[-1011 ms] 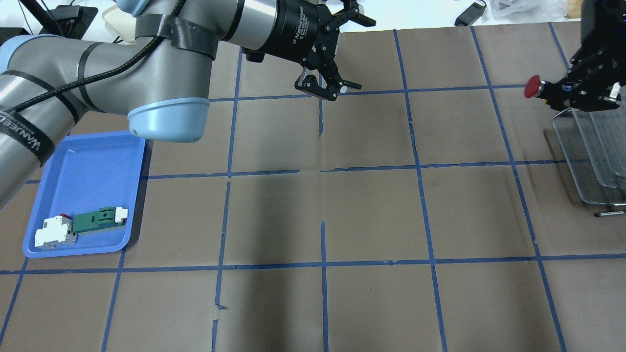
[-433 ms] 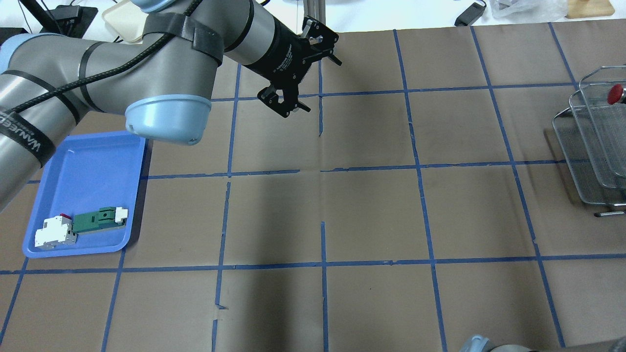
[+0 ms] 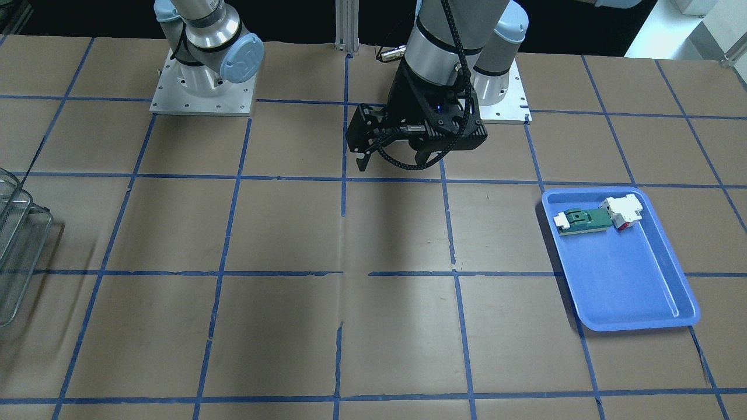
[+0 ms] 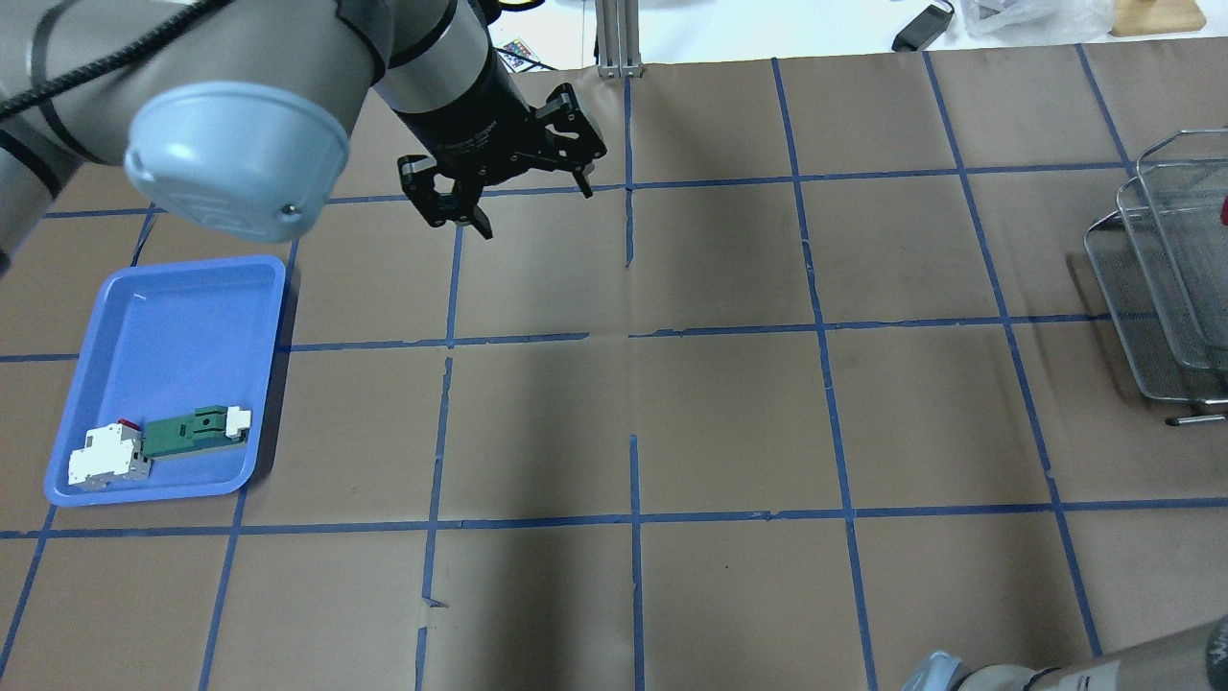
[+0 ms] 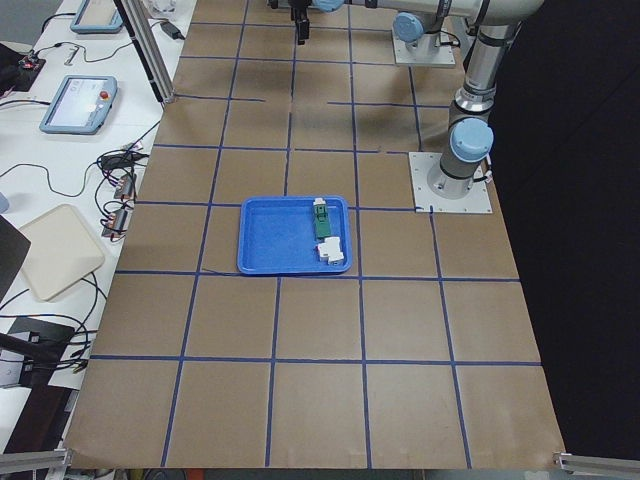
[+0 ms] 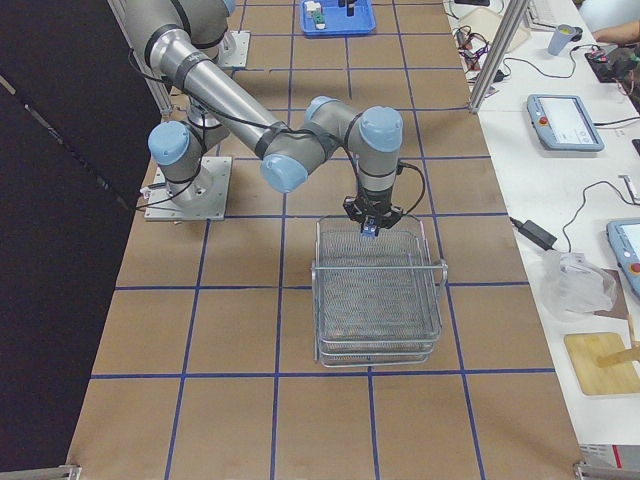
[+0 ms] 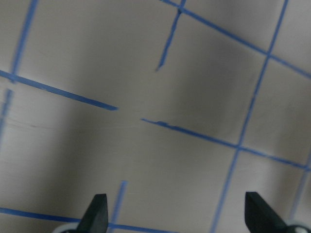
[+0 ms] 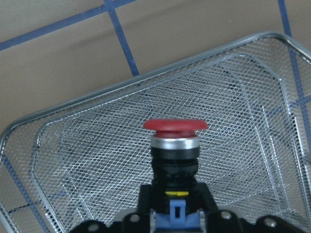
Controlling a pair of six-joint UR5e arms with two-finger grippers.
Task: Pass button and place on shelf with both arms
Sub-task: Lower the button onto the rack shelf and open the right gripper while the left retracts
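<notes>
The button (image 8: 175, 128), red cap sideways, is held by its black collar and base in my right gripper (image 8: 176, 204), which is shut on it. It hangs just above the wire-mesh shelf (image 8: 97, 155), over the far end of the top tier in the exterior right view (image 6: 378, 300). In the overhead view only a red sliver of the button (image 4: 1225, 211) shows at the right edge, above the shelf (image 4: 1166, 288). My left gripper (image 4: 504, 192) is open and empty, above the table near its far middle; it also shows in the front-facing view (image 3: 388, 154).
A blue tray (image 4: 173, 307) lies at the table's left, holding a green-and-white flat part (image 4: 197, 429) and a white block with red (image 4: 104, 456). Part of my right arm (image 4: 1055, 667) shows at the overhead view's bottom right. Blue tape lines grid the brown table.
My right gripper has carried the button rightward over the shelf and left the overhead view. My left arm has pulled back to the left, its open gripper turning downward.
</notes>
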